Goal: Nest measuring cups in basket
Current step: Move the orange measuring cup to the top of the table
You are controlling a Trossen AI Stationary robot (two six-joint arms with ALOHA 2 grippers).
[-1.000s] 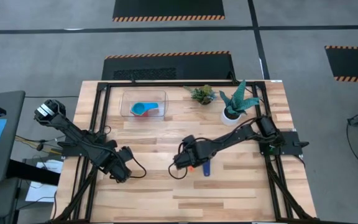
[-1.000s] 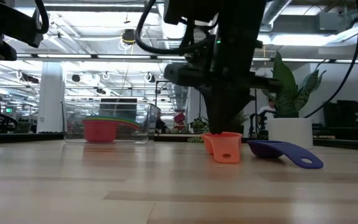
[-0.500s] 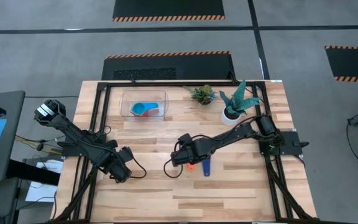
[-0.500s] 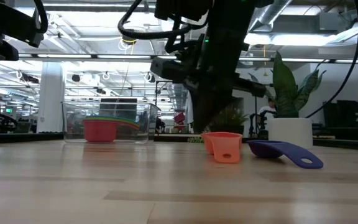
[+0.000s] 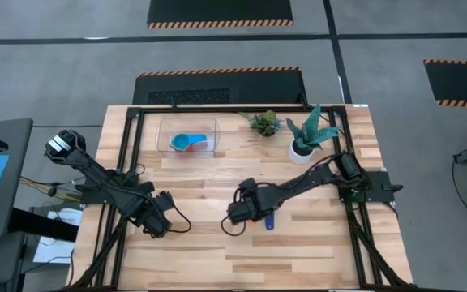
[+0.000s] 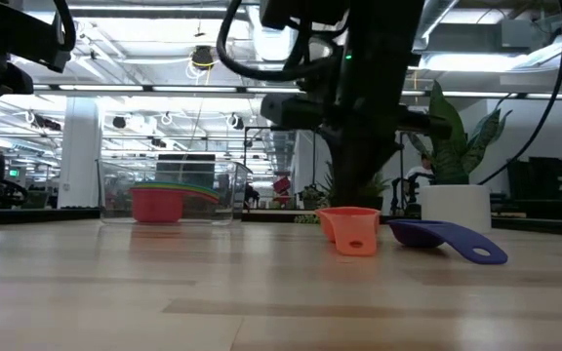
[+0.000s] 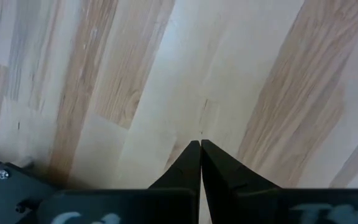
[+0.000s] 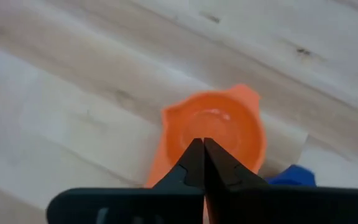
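Observation:
An orange measuring cup [image 6: 351, 230] stands upright on the table near its middle, its handle toward the near edge. A dark blue cup [image 6: 447, 240] lies just to its right. My right gripper [image 8: 202, 142] is shut, slanting down, with its tips over the orange cup's bowl [image 8: 219, 121]. The clear basket [image 5: 162, 130] stands at the far left and holds nested cups, a light blue one [image 5: 186, 143] on top and a red one [image 6: 156, 205] at the bottom. My left gripper [image 7: 201, 143] hangs shut over bare wood near the left front. My right gripper has its shut fingertips [image 8: 194, 152] just above the inside of the orange cup's bowl, coming slanting down from the table's right. Nothing is pinched between them. I cannot tell whether they touch the cup, which stands on the table.
A white plant pot [image 5: 301, 150] with a spiky plant stands at the far right, and a small green plant [image 5: 264, 123] is beside it. Bare wood lies between the orange cup and the basket, and along the near edge.
My right gripper has swung a little toward the table's left edge and come back over the orange cup. The orange and dark blue cups have stayed where they were.

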